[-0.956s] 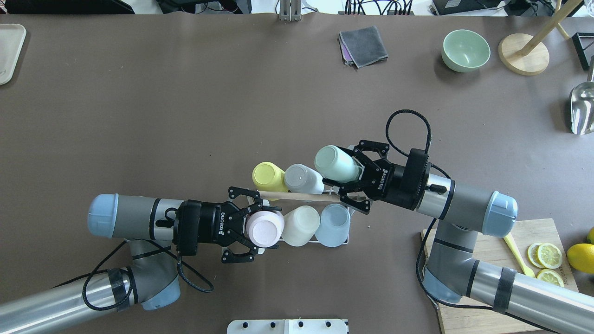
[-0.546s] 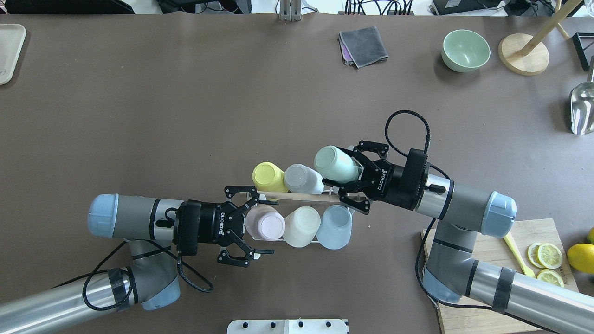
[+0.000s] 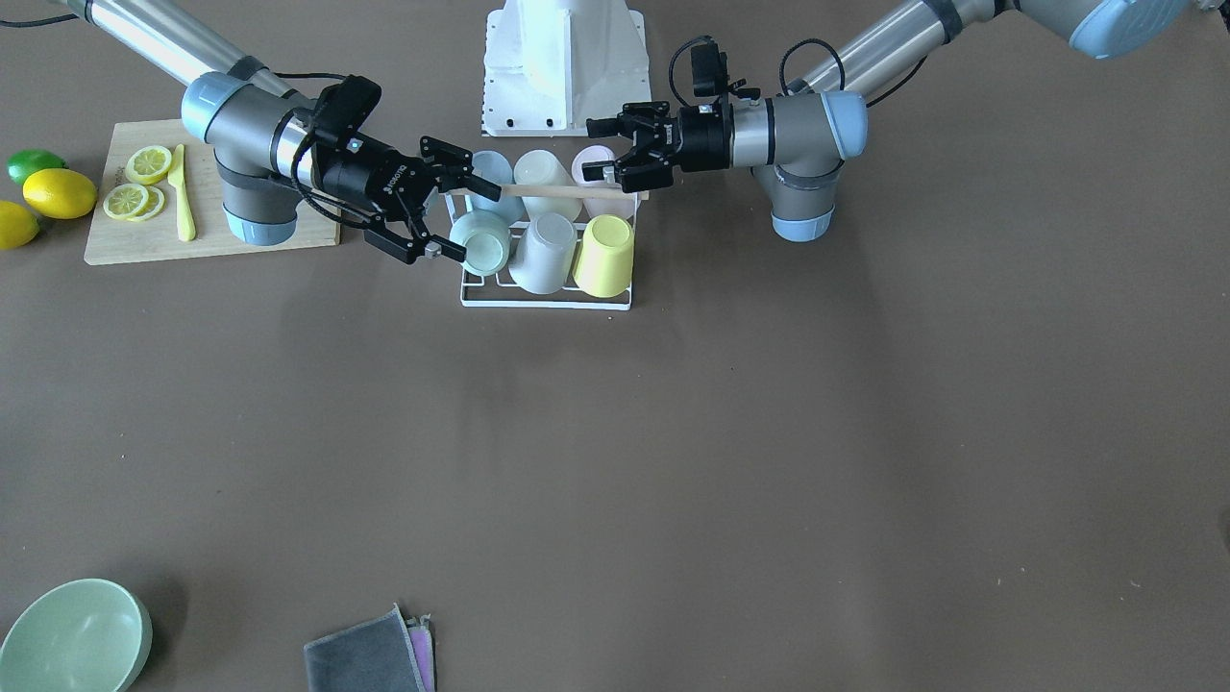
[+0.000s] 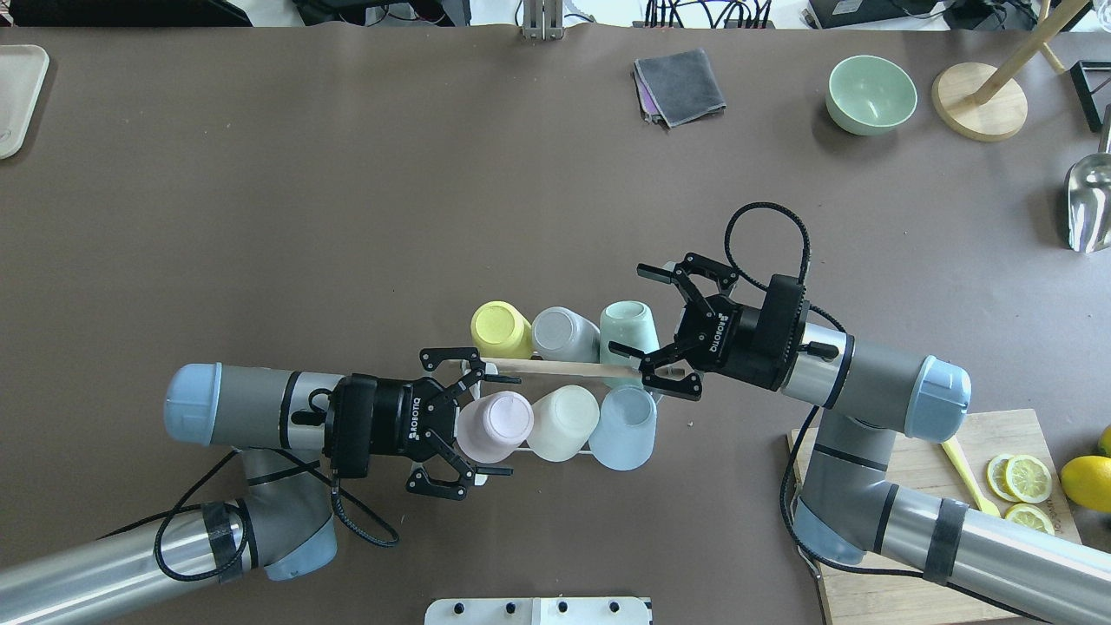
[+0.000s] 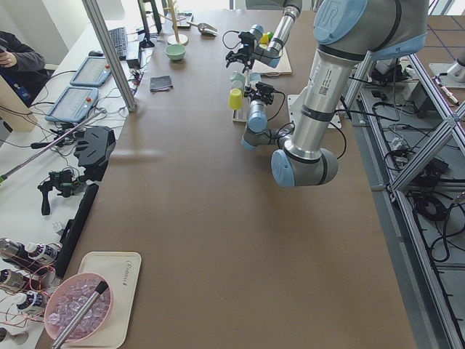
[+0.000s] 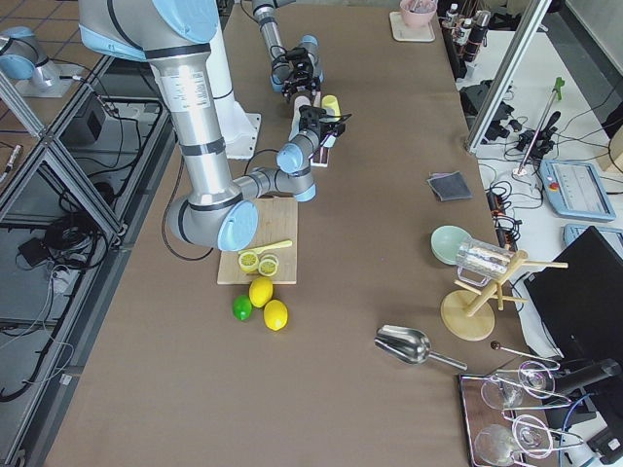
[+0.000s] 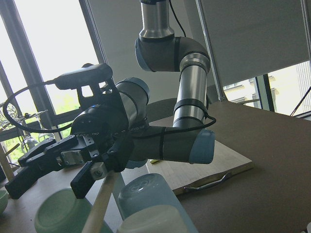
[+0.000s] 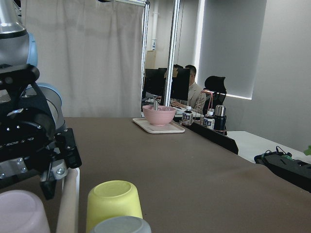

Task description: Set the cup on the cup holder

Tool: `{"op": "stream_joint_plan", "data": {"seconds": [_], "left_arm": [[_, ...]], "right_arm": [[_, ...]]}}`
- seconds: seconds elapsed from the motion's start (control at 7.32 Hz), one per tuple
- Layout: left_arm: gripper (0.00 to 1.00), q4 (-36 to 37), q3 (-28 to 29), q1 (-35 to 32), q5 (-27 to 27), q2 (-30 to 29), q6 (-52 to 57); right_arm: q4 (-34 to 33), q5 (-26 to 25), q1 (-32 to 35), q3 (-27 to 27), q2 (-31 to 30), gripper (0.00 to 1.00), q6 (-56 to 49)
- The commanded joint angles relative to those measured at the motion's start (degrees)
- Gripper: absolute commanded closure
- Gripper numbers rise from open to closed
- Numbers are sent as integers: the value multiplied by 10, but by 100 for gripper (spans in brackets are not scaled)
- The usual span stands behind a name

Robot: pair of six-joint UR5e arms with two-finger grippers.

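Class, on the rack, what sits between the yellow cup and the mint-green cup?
The grey cup sits between the yellow cup and the mint-green cup; the overhead view shows it.

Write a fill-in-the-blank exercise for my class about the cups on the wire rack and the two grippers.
The cup holder carries ____ cups. The cup between the yellow cup and the mint green cup is ____. The left gripper and the right gripper are both ____.
Missing words: six; grey; open.
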Motion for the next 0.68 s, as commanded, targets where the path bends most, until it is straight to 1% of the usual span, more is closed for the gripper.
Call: {"op": "stream_joint_plan", "data": {"seconds": [0.0,0.14,0.41,0.55], "left_arm": [[2,10,-22,-6,1,2,-2],[2,59,-51,-14,-1,6,-2],[2,173,-101,-40,-4,9,-2],[2,263,-157,-60,-4,26,-1]], "right_arm": [[-12,62,44,0,-11,0,2],[-50,159,106,2,-15,0,18],[-123,321,198,3,-32,0,34],[-172,398,242,4,-41,0,34]]}}
